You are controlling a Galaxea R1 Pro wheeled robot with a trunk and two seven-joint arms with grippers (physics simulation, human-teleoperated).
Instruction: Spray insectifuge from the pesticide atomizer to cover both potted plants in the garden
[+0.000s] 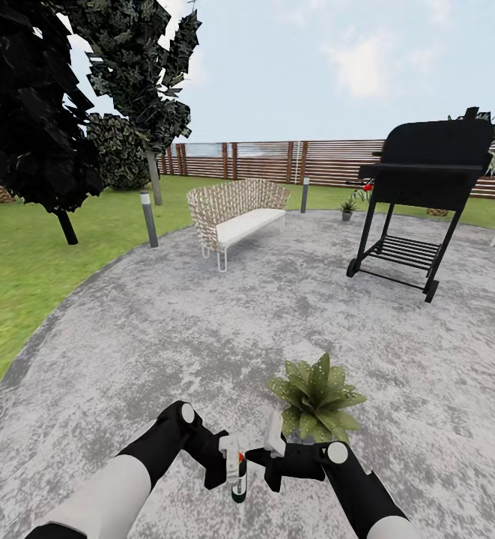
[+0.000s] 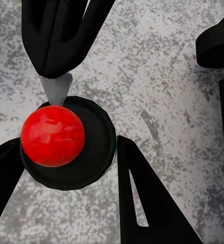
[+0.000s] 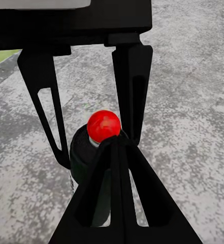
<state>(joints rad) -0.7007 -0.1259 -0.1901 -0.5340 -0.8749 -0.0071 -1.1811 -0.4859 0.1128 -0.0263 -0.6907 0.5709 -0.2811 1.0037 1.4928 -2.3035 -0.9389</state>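
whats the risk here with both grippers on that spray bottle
1. The pesticide atomizer hangs between the left gripper and the right gripper, above bare paving; if the handover is mistimed, it could drop.
2. The right wrist view shows fingers close beside the red top; a nudge might tilt the bottle or spray early.
3. The near potted plant sits just ahead of the right arm; swinging could brush its leaves.
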